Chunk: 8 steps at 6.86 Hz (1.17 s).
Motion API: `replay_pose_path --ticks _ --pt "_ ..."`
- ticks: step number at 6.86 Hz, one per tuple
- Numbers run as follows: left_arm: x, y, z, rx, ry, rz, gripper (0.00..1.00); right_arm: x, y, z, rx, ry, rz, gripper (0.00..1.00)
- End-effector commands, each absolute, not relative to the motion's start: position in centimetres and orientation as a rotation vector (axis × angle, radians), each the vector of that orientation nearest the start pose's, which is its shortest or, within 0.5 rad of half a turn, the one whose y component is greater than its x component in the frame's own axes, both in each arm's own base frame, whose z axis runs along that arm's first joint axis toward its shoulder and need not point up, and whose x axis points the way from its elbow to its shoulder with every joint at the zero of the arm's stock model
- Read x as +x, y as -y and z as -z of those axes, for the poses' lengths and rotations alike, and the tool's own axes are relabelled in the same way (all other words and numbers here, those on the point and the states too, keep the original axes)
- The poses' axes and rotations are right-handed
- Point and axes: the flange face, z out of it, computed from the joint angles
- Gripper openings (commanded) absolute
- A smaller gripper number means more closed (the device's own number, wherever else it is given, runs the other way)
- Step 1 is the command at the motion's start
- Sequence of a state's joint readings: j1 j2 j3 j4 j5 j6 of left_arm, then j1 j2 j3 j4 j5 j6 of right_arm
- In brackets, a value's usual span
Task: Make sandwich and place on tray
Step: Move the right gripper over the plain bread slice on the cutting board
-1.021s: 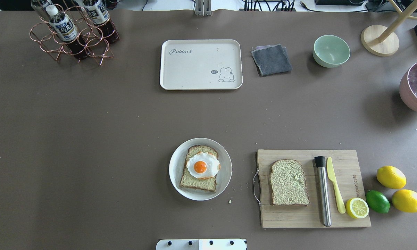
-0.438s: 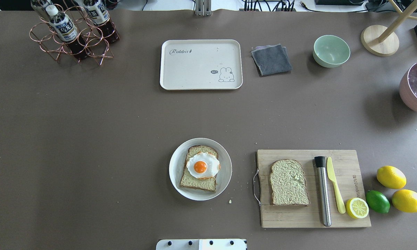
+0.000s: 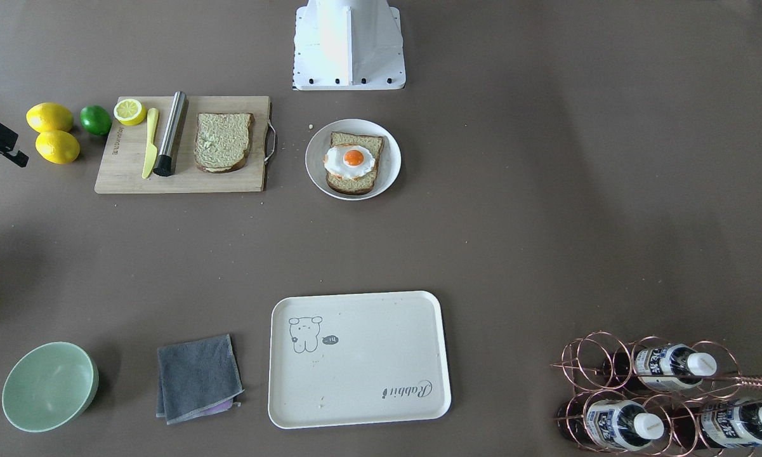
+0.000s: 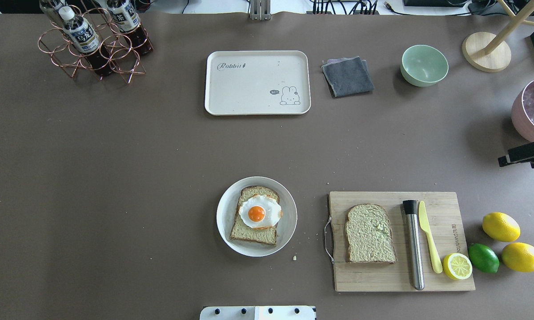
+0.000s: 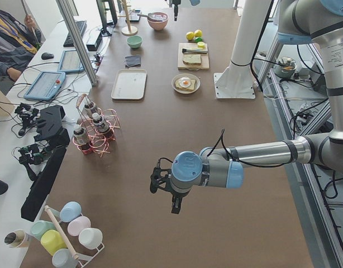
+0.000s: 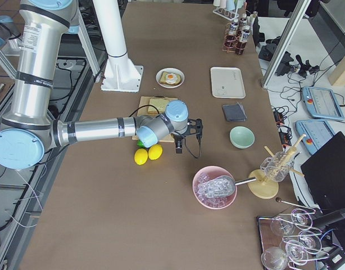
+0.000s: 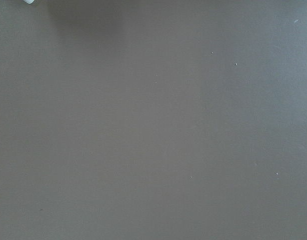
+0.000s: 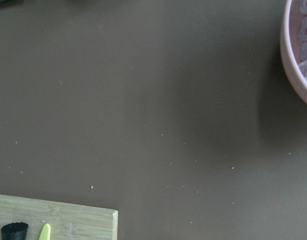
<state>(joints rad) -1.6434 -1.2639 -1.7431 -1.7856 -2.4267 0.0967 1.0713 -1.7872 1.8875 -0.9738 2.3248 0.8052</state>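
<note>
One bread slice (image 4: 254, 220) with a fried egg (image 4: 258, 211) on top lies on a round white plate (image 4: 226, 209). The second bread slice (image 4: 370, 233) lies on the wooden cutting board (image 4: 391, 278). The cream tray (image 4: 249, 84) sits empty at the far middle of the table. My right gripper (image 4: 504, 159) reaches in at the right edge, beyond the board, and its fingers look apart and empty in the exterior right view (image 6: 189, 147). My left gripper (image 5: 176, 194) shows only in the exterior left view, far from the food; it is open and empty.
On the board lie a steel muddler (image 4: 413, 244), a yellow knife (image 4: 429, 235) and a half lemon (image 4: 457, 266). Lemons (image 4: 500, 226) and a lime (image 4: 483, 258) sit right of it. A grey cloth (image 4: 347, 76), green bowl (image 4: 424, 65), pink ice bowl (image 4: 531, 113) and bottle rack (image 4: 93, 42) stand at the back.
My right gripper has come into the overhead view at the right edge. The food, plate, board and tray have not moved.
</note>
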Motion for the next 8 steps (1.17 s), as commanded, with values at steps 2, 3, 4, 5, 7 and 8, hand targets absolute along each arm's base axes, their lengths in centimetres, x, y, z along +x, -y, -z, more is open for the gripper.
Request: replay_pose_path --ticks 2,3,4,5,7,8 --pt "-8.4 36.0 -67.8 0.147 -0.846 -0.057 0.97 -24.3 35.9 -46.2 0.077 0.999 -0.018 0.98" --pt "-8.4 35.9 -67.9 0.144 -0.846 -0.056 0.97 -27.5 34.1 -44.6 0.05 1.01 -0.022 0.98" --pt "-8.4 35.9 -68.0 0.14 -0.847 -0.054 0.97 -31.1 32.2 -42.2 0.048 1.03 -0.048 0.97" --pt "-8.1 35.9 -68.4 0.129 -0.848 -0.058 0.97 -33.8 30.5 -41.2 0.089 1.021 -0.049 0.94" --pt "-8.1 35.8 -68.7 0.123 -0.849 -0.057 0.97 -35.6 28.8 -41.1 0.087 1.013 -0.02 0.9" --pt "-8.1 35.7 -68.7 0.121 -0.85 -0.056 0.97 -37.0 27.5 -41.1 0.088 1.008 0.006 0.86"
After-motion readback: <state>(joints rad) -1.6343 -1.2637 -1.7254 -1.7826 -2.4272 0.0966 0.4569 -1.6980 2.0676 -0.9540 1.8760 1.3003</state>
